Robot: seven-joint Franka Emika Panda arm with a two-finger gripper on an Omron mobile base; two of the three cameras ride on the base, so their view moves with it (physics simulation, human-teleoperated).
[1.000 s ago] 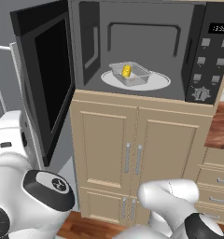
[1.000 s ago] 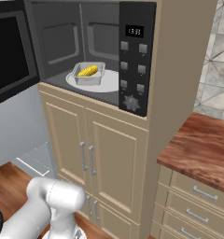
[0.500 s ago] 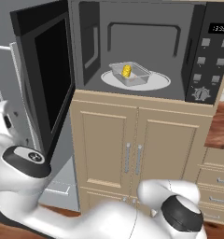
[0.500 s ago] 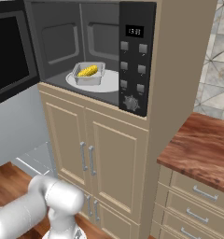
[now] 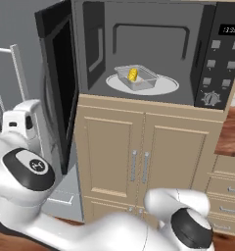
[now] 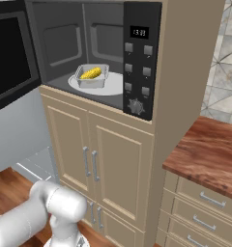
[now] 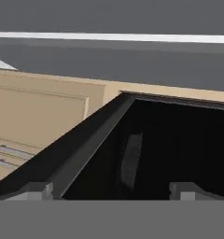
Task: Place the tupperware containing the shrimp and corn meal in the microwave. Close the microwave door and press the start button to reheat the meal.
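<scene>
Open, empty hand point(image 7: 111, 189) close against the swung-out microwave door point(image 5: 58, 93), tupperware point(image 5: 137, 78) well apart inside.

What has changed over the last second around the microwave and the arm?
The white arm has swung left and low, toward the outer side of the open grey-framed microwave door. The open claw now faces that door's black glass. The clear plastic tupperware with yellow corn stayed on the white turntable plate.

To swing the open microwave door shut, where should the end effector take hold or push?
Probably the door's free outer edge, approached from its outside face on the robot's left: it stands swung wide from its hinge side, so that edge gives most leverage. The end effector is open, close to the door.
</scene>
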